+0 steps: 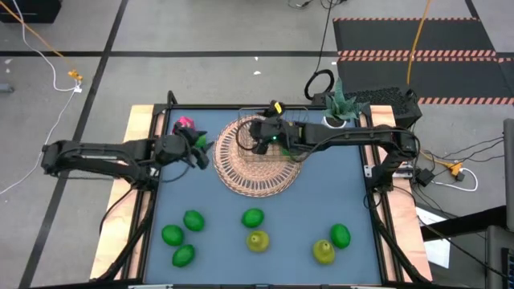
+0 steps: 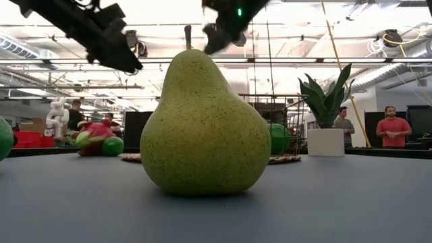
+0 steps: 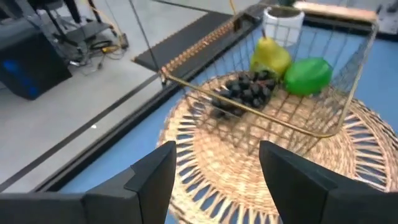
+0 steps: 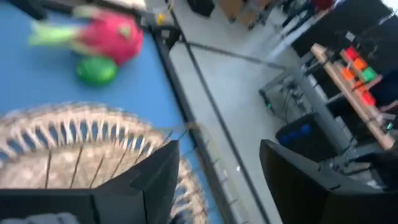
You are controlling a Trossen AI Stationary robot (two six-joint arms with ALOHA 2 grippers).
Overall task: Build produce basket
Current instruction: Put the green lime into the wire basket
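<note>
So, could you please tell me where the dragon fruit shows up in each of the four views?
High view: the dragon fruit lies at the table's far left, beside the left gripper.
Low view: far back on the left, next to a lime.
Left wrist view: not in it.
Right wrist view: at the top left, above the lime.
Shared landmark: the wicker mat.

Copper wire basket (image 3: 292, 106), woven wicker mat (image 3: 249, 168), matt blue table (image 1: 337, 193)

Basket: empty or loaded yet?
Partly loaded. The wire basket on the wicker mat holds a grape bunch, a pear and a lime.
</note>
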